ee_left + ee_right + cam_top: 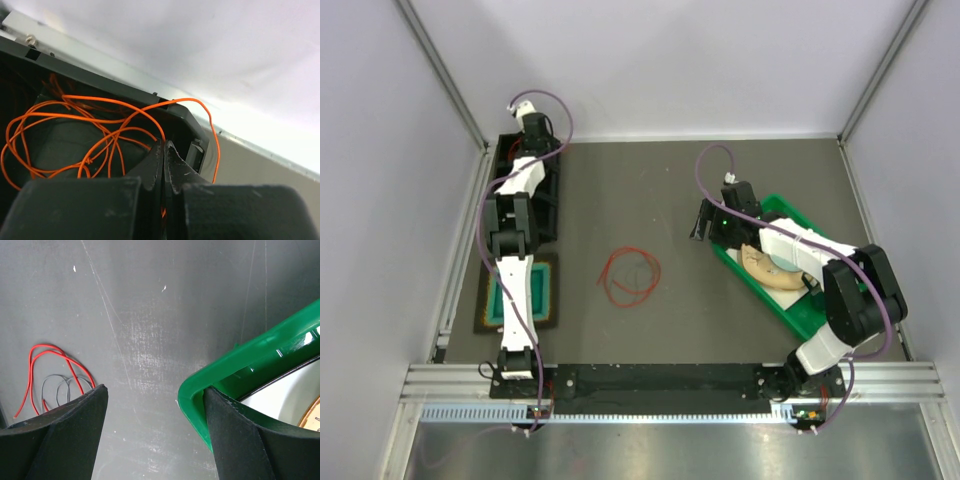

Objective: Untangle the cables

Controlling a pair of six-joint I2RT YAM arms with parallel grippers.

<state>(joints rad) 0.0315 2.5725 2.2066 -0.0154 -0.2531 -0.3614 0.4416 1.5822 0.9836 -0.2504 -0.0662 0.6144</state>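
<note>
A tangle of thin orange cables (75, 120) lies in loose loops inside a black bin (185, 120) at the table's far left. One strand arcs over the bin's rim. My left gripper (164, 145) is shut on one orange strand, which shows between its closed jaws. Out on the grey table lies a second small heap of cables (628, 275): red loops (50, 360) with a thin dark cable (57, 387) among them. My right gripper (155, 387) is open and holds nothing. It hangs over the table at the corner of a green tray (240, 355), to the right of that heap.
The green tray (790, 310) at the right holds a white plate and a tan object. The black bin (548, 190) stands against the left wall. A dark mat with a teal item (545, 290) lies under the left arm. Walls enclose the table on three sides.
</note>
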